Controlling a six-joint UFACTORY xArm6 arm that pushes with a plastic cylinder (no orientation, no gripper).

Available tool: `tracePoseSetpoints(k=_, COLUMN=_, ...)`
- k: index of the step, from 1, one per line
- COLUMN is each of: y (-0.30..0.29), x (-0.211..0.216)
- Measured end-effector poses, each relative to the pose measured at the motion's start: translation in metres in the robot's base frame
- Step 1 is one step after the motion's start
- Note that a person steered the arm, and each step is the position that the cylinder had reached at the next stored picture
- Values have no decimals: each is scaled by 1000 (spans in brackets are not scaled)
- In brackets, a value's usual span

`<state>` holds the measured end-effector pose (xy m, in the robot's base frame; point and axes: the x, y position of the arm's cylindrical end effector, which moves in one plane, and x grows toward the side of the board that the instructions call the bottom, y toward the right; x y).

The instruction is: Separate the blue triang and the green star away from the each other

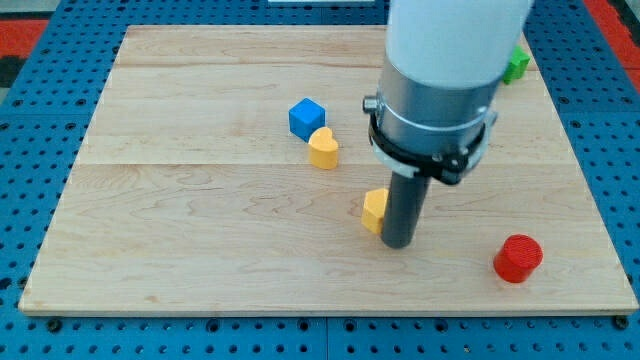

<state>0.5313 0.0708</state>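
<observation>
My tip (398, 243) rests on the wooden board, touching the right side of a yellow block (374, 210) whose shape is partly hidden by the rod. A green block (516, 64) shows at the view's top right, partly hidden behind the arm, so its shape cannot be made out. No blue triangle is visible; the arm's body hides part of the board's upper right.
A blue cube (306, 117) sits above the centre with a yellow heart (323, 148) touching its lower right. A red cylinder (518, 258) stands at the lower right. The wooden board (180, 220) lies on a blue pegboard surface.
</observation>
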Motion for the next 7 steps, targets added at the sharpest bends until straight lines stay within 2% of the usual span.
tracePoseSetpoints(k=3, y=-2, x=-92)
tracePoseSetpoints(k=4, y=107, x=-109)
tracePoseSetpoints(k=5, y=174, x=-153)
tracePoseSetpoints(k=7, y=245, x=-230)
